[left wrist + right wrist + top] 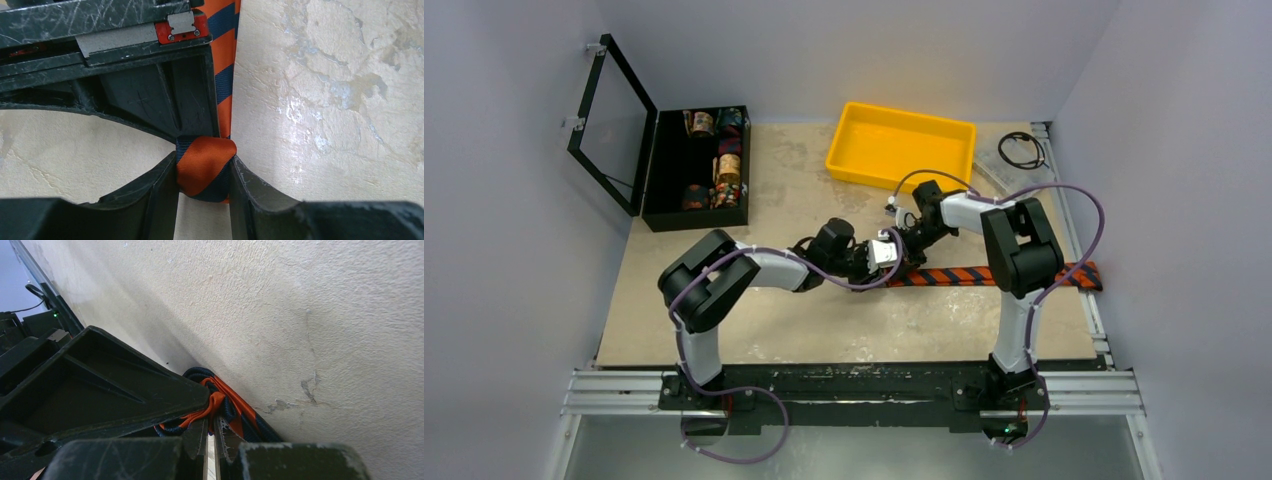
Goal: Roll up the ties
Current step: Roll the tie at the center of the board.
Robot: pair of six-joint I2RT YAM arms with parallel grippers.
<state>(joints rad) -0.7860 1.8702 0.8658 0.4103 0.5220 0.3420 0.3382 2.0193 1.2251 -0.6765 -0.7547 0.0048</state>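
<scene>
Left gripper (pixel 204 172) closest in, pinching the tie's (pixel 223 60) rolled end from both sides. The roll is small, orange and navy, and sits on the surface (pixel 325 100). Loose length of the tie runs flat from mid-surface out to the right edge. Right gripper (pixel 214 435) pressed together, tips against the roll's folds; cannot tell if cloth is caught between them. Both grippers meet near the centre. Yellow tray (pixel 894 140) at the far edge, right of centre. Black box (pixel 669 180), lid up, at the far left corner, fabric rolls (pixel 727 178) inside. Cable (pixel 1021 150) coiled at the far right corner.
</scene>
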